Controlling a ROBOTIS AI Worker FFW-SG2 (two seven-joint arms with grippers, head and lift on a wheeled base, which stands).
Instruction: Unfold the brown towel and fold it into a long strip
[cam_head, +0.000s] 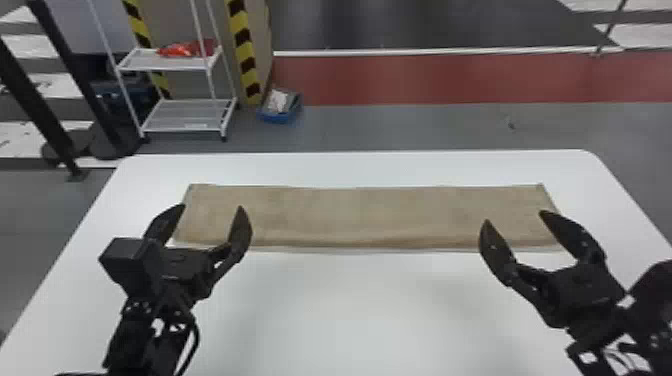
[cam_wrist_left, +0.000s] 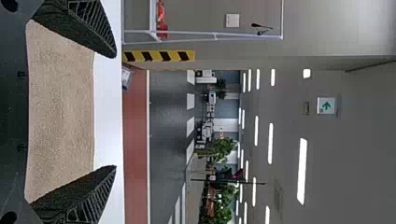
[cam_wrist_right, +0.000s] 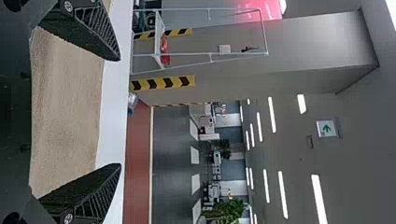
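The brown towel (cam_head: 370, 215) lies flat on the table as a long strip running left to right, its near edge slightly rounded. Over its left end, my left gripper (cam_head: 212, 206) stands open with nothing held. My right gripper (cam_head: 512, 217) is likewise open and empty above the right end. In the left wrist view, the towel (cam_wrist_left: 60, 112) shows between the spread fingers of my left gripper (cam_wrist_left: 116, 112). The right wrist view has the towel (cam_wrist_right: 65, 114) between the parted fingers of my right gripper (cam_wrist_right: 120, 112).
The white table (cam_head: 365, 305) extends in front of and behind the towel. Beyond it on the floor stand a white shelf rack (cam_head: 185, 115) at the left and a blue bin (cam_head: 281, 106). Black posts (cam_head: 75, 75) rise at the far left.
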